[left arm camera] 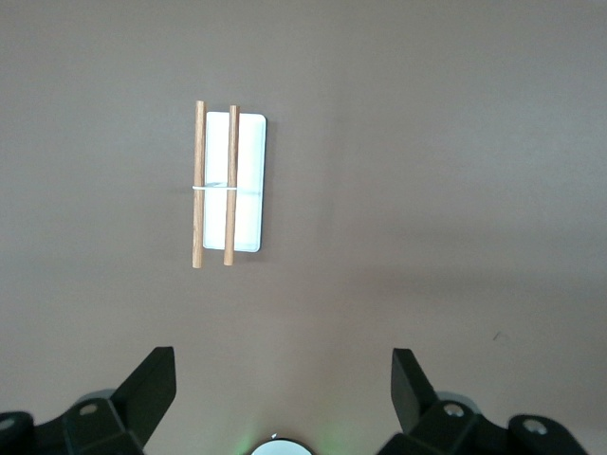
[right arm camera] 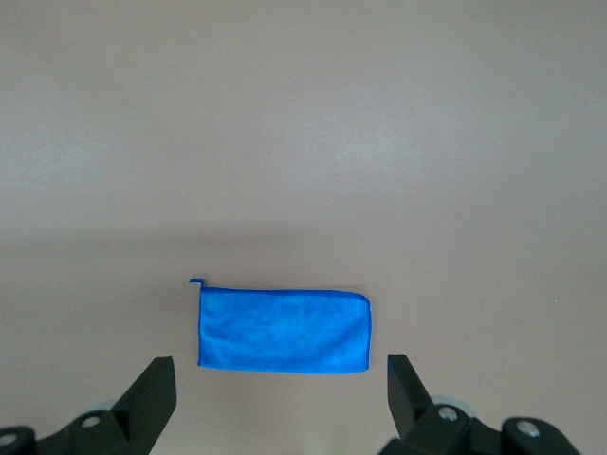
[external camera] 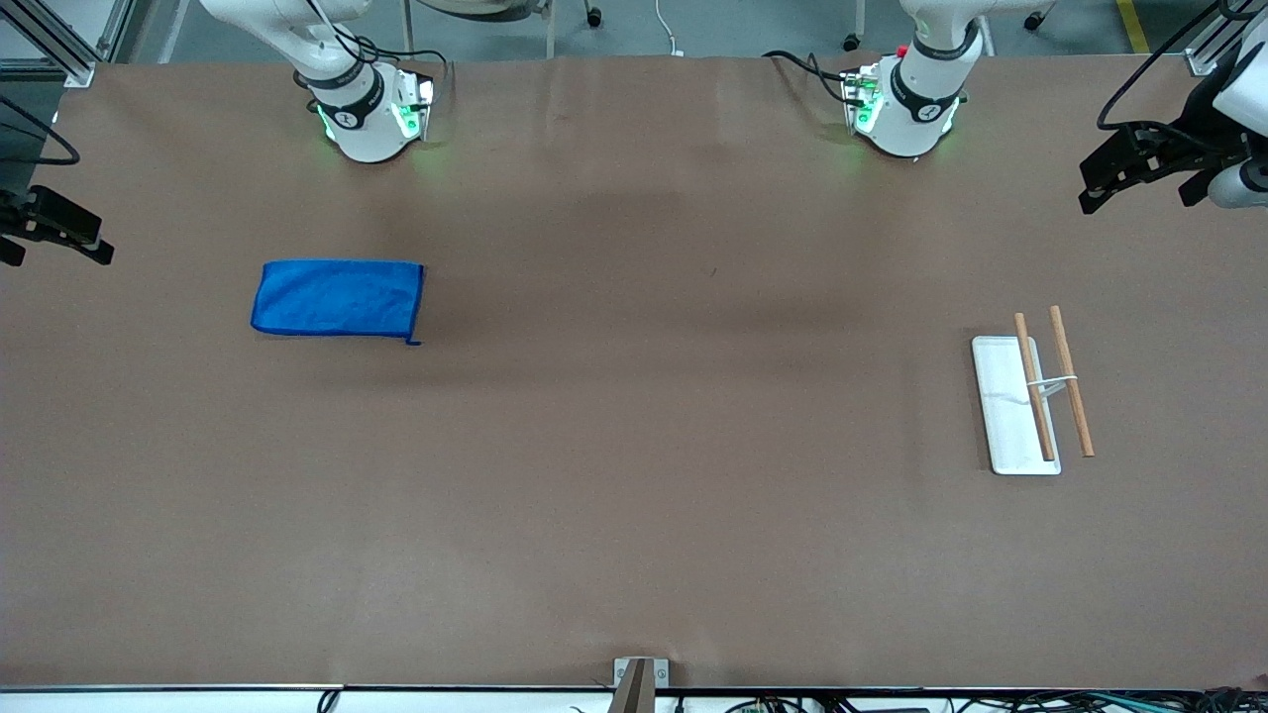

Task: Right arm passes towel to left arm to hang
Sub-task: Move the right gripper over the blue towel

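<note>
While both arms wait high | towel [external camera: 338,298] flat (folded) toward right arm's end of table | soft, light, limp: pinch its edge near the loop tag [external camera: 413,343] | right gripper [right arm camera: 275,398] spread, empty | left gripper [left arm camera: 283,391] spread, over the rack [left arm camera: 228,184]

No readable text, label or number anywhere

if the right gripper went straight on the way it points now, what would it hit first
Probably the towel: the right gripper, open and high, has it lying flat between its fingertips in its wrist view, nothing showing between. It might meet bare table just beside the towel instead; depth is unclear.
</note>
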Controlling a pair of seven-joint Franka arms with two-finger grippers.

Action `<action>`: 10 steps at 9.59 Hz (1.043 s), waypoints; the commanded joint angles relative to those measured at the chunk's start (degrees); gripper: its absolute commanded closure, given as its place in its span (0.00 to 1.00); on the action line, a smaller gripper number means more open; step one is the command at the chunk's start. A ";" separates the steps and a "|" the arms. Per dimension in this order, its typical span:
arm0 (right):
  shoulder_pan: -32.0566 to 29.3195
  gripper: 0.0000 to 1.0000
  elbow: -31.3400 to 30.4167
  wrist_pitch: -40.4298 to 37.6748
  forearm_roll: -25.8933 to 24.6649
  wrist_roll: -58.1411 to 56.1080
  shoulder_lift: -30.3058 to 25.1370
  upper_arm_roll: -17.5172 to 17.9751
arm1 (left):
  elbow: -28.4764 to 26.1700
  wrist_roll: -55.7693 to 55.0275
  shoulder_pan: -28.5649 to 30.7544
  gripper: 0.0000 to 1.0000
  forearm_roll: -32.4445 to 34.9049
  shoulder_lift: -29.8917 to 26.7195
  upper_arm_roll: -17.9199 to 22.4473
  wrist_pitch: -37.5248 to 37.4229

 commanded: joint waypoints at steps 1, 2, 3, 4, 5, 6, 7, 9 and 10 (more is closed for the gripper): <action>-0.04 0.01 0.53 -0.13 -0.05 -0.63 0.06 -0.22 | -0.87 0.56 0.34 0.00 -0.57 0.34 -0.03 -1.04; -0.04 0.01 0.54 -0.13 -0.05 -0.63 0.06 -0.22 | -0.61 0.56 0.26 0.00 -0.48 0.43 -0.03 -1.04; -0.13 0.01 0.54 -0.13 -0.05 -0.63 0.06 -0.22 | -0.52 0.47 0.17 0.00 -0.31 1.12 -0.03 -1.04; -0.13 0.01 0.45 -0.04 -0.05 -0.63 0.06 -0.22 | -0.52 0.12 0.08 0.00 -0.40 1.22 -0.12 -1.04; -0.13 0.01 0.45 -0.13 -0.05 -0.63 0.06 -0.22 | -0.52 0.55 0.25 0.00 -0.66 1.22 -0.21 -1.04; -0.13 0.01 0.45 -0.13 -0.05 -0.63 0.06 -0.22 | -0.60 0.65 0.34 0.00 -2.05 1.30 -0.12 -1.04; -0.13 0.01 0.45 -0.04 -0.05 -0.63 0.06 -0.22 | -0.69 0.47 0.34 0.00 -2.59 2.00 -0.12 -1.04; -0.13 0.01 0.45 0.14 0.12 -0.63 0.06 -0.22 | -0.60 0.30 0.08 0.00 -2.59 2.79 -0.21 -0.78; -0.22 0.01 0.27 0.22 0.12 -0.72 0.06 -0.22 | -0.60 0.21 -0.35 0.00 -2.59 3.06 -0.21 -0.77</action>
